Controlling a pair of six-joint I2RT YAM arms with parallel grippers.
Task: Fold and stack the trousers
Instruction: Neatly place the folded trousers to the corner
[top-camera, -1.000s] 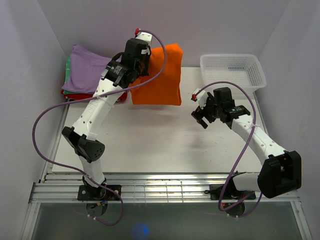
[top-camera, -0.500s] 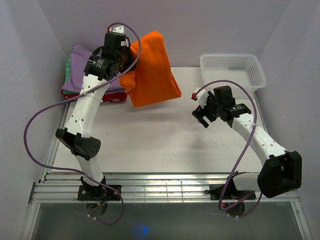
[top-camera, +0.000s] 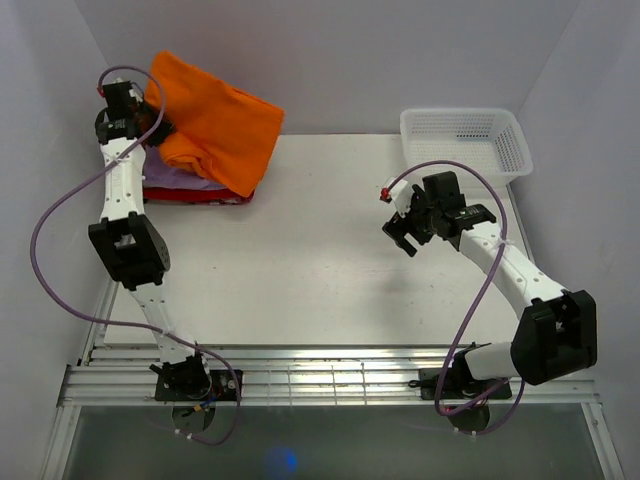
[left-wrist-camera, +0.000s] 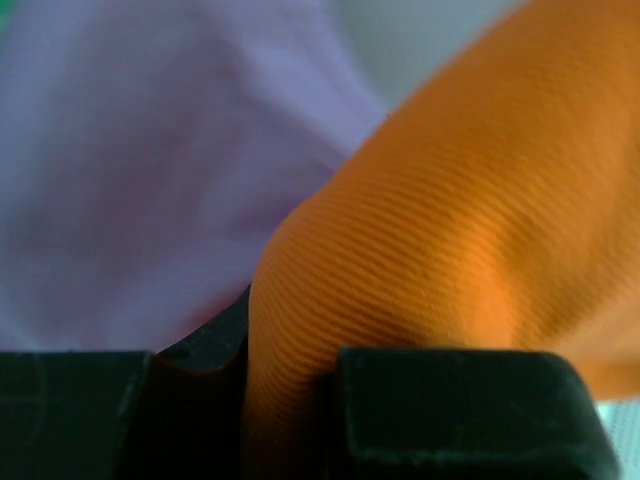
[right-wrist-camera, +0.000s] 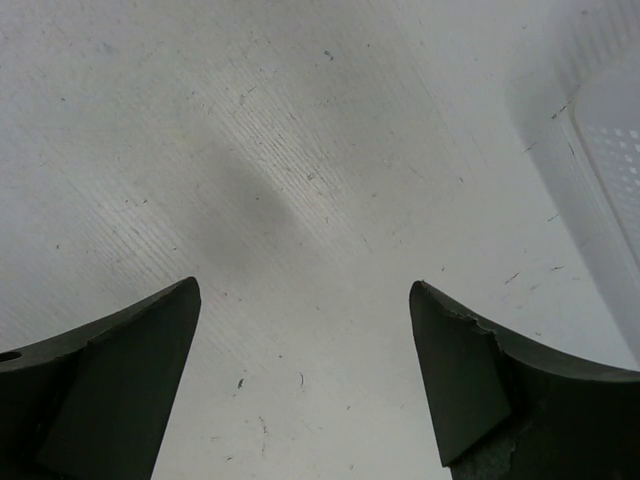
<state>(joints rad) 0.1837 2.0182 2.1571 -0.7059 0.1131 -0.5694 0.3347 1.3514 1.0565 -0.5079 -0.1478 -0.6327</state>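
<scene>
The left wrist view showed what the top view hid: the left gripper (left-wrist-camera: 290, 400), jaws parted only narrowly, pinched a fold of the orange trousers (left-wrist-camera: 450, 220), with the lilac garment (left-wrist-camera: 130, 170) blurred behind. From above, the left arm reached tall into the far-left corner, and the folded trousers (top-camera: 215, 125) hung over the stack, above the red garment (top-camera: 200, 196). The right gripper (top-camera: 398, 232) hovered wide open and empty above the table (top-camera: 300, 280), near the white basket (top-camera: 465, 140). A second earlier the left arm had held the trousers nearer mid-table; the right arm had not moved.
</scene>
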